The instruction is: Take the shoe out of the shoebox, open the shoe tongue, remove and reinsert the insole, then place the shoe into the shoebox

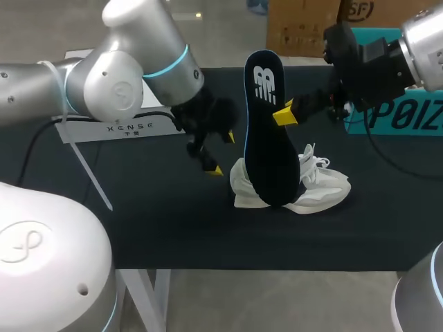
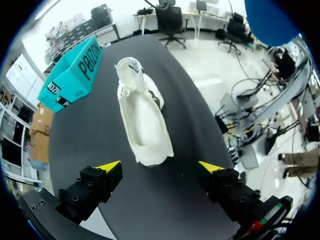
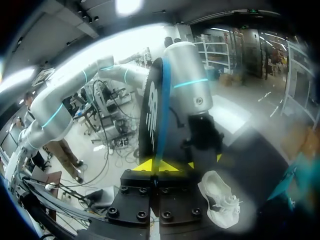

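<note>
Black insole (image 1: 266,131) upright, pinched by right fingers (image 1: 284,115) | left fingers (image 1: 217,170) spread, low beside white shoe (image 1: 318,183)

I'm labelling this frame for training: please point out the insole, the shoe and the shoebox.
insole (image 1: 266,138): head view, dark face below the logo.
shoe (image 2: 143,118): left wrist view, middle of its white upper.
shoebox (image 2: 80,67): left wrist view, teal side wall.
</note>
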You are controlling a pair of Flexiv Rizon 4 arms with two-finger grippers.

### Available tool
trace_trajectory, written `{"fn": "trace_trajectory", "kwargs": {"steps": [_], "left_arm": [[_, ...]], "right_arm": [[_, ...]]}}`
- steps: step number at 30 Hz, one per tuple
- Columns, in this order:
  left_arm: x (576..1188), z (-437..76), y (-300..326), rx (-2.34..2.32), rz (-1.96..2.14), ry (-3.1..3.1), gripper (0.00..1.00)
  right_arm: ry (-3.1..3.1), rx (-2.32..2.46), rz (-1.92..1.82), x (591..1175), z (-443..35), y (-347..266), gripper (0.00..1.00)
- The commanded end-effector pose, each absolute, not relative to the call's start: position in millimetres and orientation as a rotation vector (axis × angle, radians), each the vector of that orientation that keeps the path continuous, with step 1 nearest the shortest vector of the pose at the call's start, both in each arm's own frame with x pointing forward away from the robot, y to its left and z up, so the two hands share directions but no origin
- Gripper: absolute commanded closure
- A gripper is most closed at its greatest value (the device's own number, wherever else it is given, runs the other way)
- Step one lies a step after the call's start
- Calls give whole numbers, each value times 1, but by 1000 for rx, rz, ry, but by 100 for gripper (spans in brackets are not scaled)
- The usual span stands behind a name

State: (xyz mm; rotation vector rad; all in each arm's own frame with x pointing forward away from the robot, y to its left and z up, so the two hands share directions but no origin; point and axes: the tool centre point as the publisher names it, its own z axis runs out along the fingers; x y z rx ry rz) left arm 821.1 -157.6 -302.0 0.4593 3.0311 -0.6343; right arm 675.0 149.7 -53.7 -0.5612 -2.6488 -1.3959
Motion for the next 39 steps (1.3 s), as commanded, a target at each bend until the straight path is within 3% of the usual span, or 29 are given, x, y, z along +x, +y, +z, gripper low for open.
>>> {"fn": "trace_trajectory", "kwargs": {"steps": [1,11,25,39], "left_arm": [[819,-302,-158,457,-615,3030,0],[819,-302,-158,457,-615,3030,0],[819,-302,-158,457,-615,3030,0],[827,-292,-169,499,-621,3004,0]], "right_arm": [[-2649,-562,-1392,676,-55,152,100],[-2649,-562,-1392,676,-55,152,100],[-2738,-675,-1386,646,-12,128,100],[-2735,-668,-1386,645,-12,129,100]]}}
